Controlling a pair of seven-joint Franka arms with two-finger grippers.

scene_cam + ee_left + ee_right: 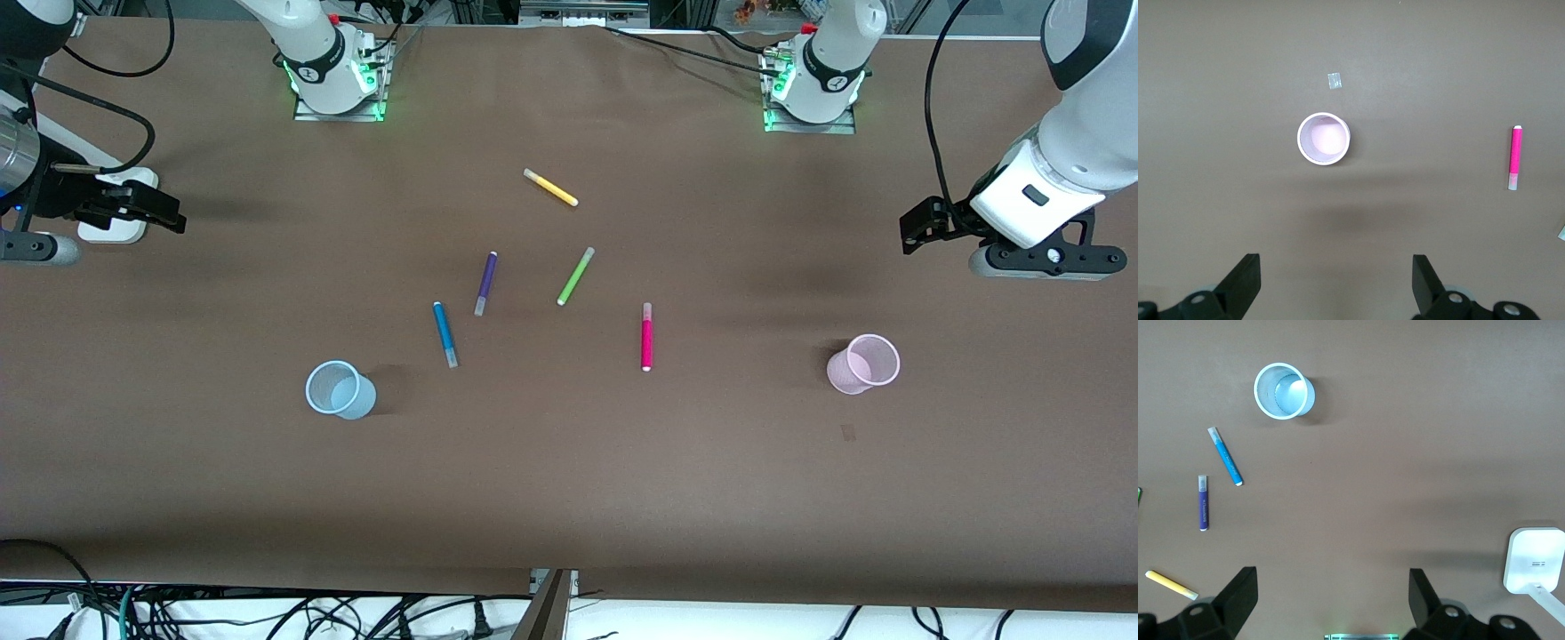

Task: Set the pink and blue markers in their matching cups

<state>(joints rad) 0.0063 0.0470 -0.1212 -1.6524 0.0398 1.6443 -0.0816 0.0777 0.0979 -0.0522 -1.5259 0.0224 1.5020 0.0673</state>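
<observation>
The blue marker (444, 334) lies flat mid-table, beside the pale blue cup (340, 389), which stands upright and slightly nearer the front camera. The pink marker (646, 337) lies flat near the middle. The pale pink cup (863, 364) stands upright toward the left arm's end. My left gripper (913, 231) is open and empty, held above the table at its own end; its wrist view shows the pink cup (1324, 138) and the pink marker (1515, 157). My right gripper (171, 213) is open and empty at its own end; its wrist view shows the blue cup (1282, 391) and the blue marker (1225, 456).
A purple pen (485, 283), a lime-green pen (575, 276) and a yellow pen (550, 188) lie mid-table, farther from the front camera than the markers. A flat white lamp base sits near the right gripper. A small tape scrap (848, 433) lies near the pink cup.
</observation>
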